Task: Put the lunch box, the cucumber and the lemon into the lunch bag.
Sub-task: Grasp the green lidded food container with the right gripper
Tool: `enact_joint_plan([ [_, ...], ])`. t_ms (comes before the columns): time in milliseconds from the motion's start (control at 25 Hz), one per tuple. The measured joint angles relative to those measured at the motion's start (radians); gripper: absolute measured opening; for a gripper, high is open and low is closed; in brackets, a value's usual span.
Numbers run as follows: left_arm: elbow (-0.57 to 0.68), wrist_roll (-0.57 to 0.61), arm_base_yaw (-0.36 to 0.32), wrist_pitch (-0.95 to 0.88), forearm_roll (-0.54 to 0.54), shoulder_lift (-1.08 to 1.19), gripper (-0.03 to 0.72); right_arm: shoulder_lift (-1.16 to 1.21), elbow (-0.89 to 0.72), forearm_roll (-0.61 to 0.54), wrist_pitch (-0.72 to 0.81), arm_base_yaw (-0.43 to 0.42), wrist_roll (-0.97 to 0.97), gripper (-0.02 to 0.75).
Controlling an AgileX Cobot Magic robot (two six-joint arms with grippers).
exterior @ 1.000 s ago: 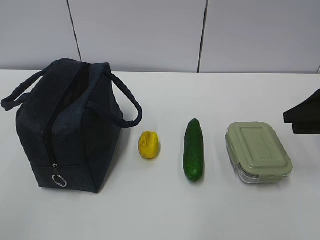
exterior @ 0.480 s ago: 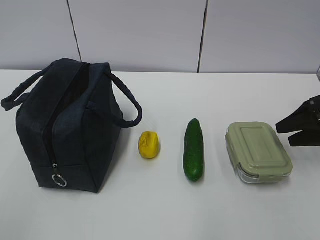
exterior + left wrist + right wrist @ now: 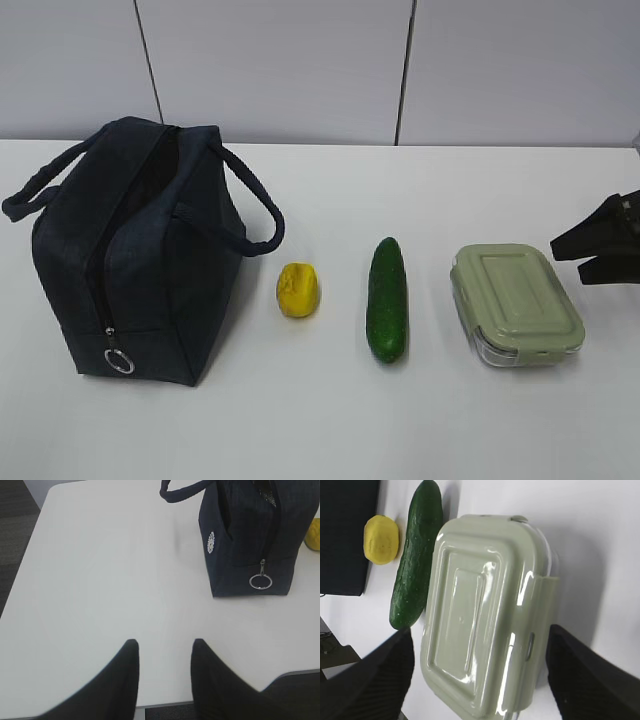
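The dark navy lunch bag [image 3: 140, 250] stands upright at the left, its ring pull [image 3: 118, 361] hanging at the near end. To its right lie the yellow lemon [image 3: 298, 289], the dark green cucumber [image 3: 388, 298] and the lunch box [image 3: 515, 303] with its sage-green lid. My right gripper [image 3: 567, 260] hangs just right of the lunch box, open and apart from it. In the right wrist view its wide-spread fingers frame the lunch box [image 3: 485, 615], with the cucumber [image 3: 417, 555] and lemon [image 3: 381, 539] beyond. My left gripper [image 3: 165, 642] is open and empty above the near table edge, left of the bag [image 3: 240, 540].
The white table [image 3: 330, 420] reaches back to a grey panelled wall. Bare tabletop lies in front of the row of objects and left of the bag [image 3: 100, 570]. The table's near edge and dark floor show under my left fingers [image 3: 165, 712].
My right gripper has come in from the right edge toward the lunch box, and its jaws have spread wider. The left gripper and all objects have stayed put.
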State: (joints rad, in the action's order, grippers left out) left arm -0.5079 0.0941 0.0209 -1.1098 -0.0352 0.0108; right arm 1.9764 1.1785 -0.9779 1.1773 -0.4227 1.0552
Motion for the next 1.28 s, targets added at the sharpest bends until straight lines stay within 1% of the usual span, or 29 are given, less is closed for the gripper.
enact_joint_plan([
  [240, 0.000, 0.000, 0.000, 0.000, 0.000, 0.000, 0.239, 0.080, 0.007, -0.066, 0.000, -0.001, 0.078, 0.615],
  [520, 0.000, 0.000, 0.000, 0.000, 0.000, 0.000, 0.239, 0.123, 0.007, -0.102, -0.002, -0.042, 0.116, 0.615],
  [720, 0.000, 0.000, 0.000, 0.000, 0.000, 0.000, 0.239, 0.123, 0.007, -0.124, -0.005, -0.049, 0.130, 0.615],
  [1040, 0.000, 0.000, 0.000, 0.000, 0.000, 0.000, 0.239, 0.123, 0.007, -0.125, -0.005, -0.049, 0.134, 0.611],
  [1280, 0.000, 0.000, 0.000, 0.000, 0.000, 0.000, 0.239, 0.124, 0.007, -0.097, -0.005, -0.021, 0.132, 0.607],
])
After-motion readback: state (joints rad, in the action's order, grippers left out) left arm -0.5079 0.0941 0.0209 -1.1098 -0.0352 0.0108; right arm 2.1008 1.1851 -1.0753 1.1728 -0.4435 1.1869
